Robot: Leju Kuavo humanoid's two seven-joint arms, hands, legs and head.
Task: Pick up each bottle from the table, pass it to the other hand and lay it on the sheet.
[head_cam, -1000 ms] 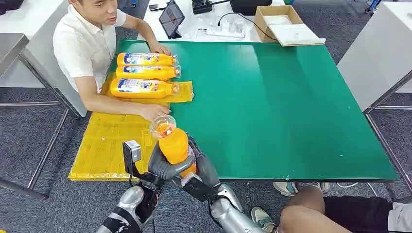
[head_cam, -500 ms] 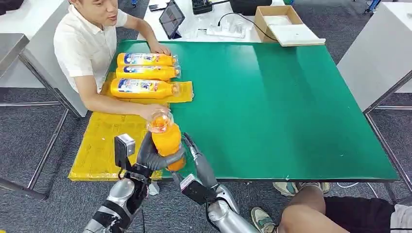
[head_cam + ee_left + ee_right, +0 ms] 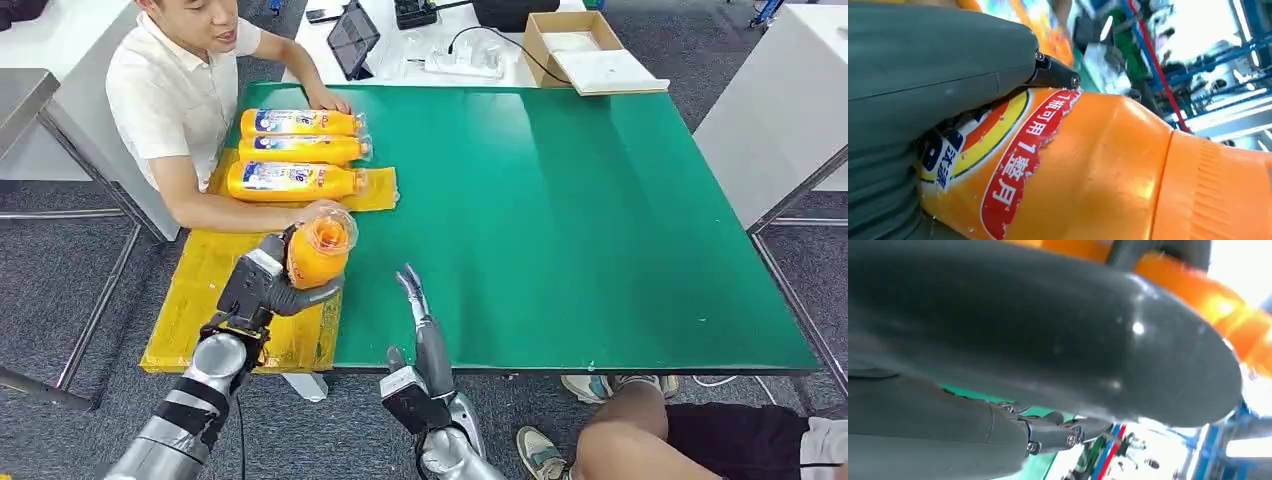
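My left hand (image 3: 262, 285) grips an orange bottle (image 3: 318, 247) and holds it over the yellow sheet (image 3: 205, 300) at the table's left edge, its clear cap end facing the camera. The left wrist view shows the same bottle (image 3: 1088, 170) close up with its red and yellow label under my thumb. My right hand (image 3: 422, 325) stands open over the green table (image 3: 580, 220), fingers stretched forward, a little to the right of the bottle. Three more orange bottles (image 3: 295, 182) lie side by side on the far part of the sheet.
A person in a white shirt (image 3: 170, 95) sits at the table's left side, one forearm (image 3: 240, 215) resting on the sheet just behind the held bottle. Another person's knee (image 3: 640, 445) is at the near right. A tablet (image 3: 352, 38) and a cardboard box (image 3: 575, 45) stand beyond the table.
My left hand has carried the bottle left and forward onto the sheet area and tilted it. My right hand has moved away from it and now stands open, apart from it.
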